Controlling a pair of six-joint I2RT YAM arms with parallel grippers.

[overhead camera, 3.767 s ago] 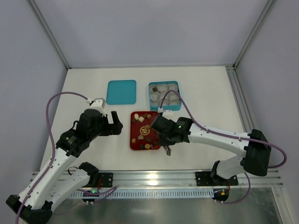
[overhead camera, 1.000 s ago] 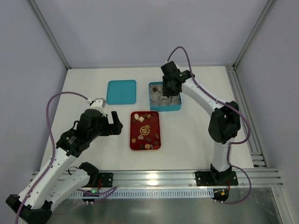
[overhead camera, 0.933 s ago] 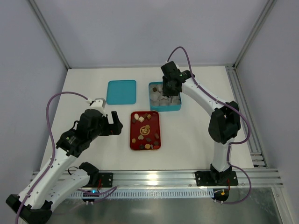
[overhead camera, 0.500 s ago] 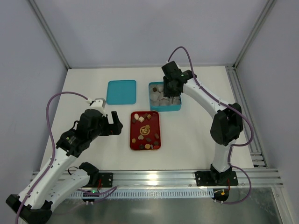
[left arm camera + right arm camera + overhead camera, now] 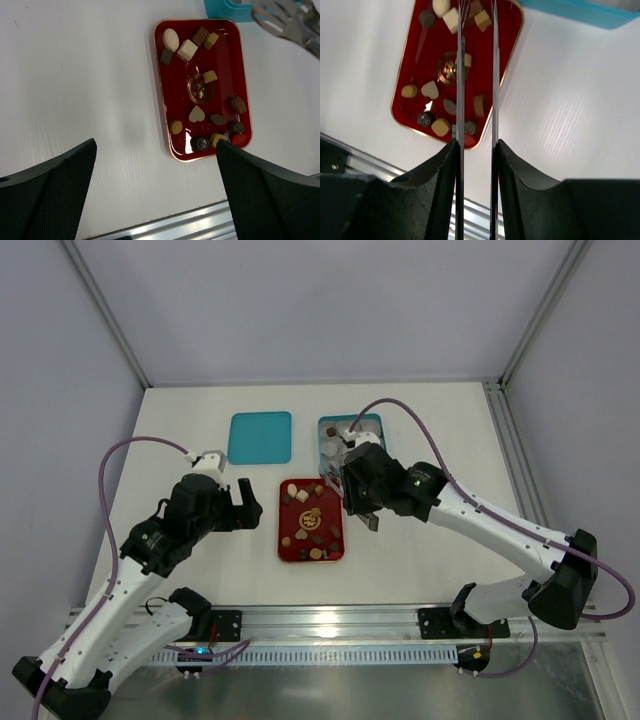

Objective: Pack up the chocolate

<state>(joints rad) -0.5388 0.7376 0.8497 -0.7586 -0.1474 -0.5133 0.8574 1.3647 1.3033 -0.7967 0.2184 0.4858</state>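
White table (image 5: 430, 560) bears red tray (image 5: 332, 537), teal box (image 5: 375, 472), lid (image 5: 260, 437).

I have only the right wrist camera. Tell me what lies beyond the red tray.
Observer: A teal box sits just behind the red tray, with pale paper cups inside it.
Operator: Report the left arm.
Observer: The left claw hovers to the left of the tray, wide open, touching nothing.
Operator: Find the box's lid.
Observer: A teal lid lies flat to the left of the box, apart from it.
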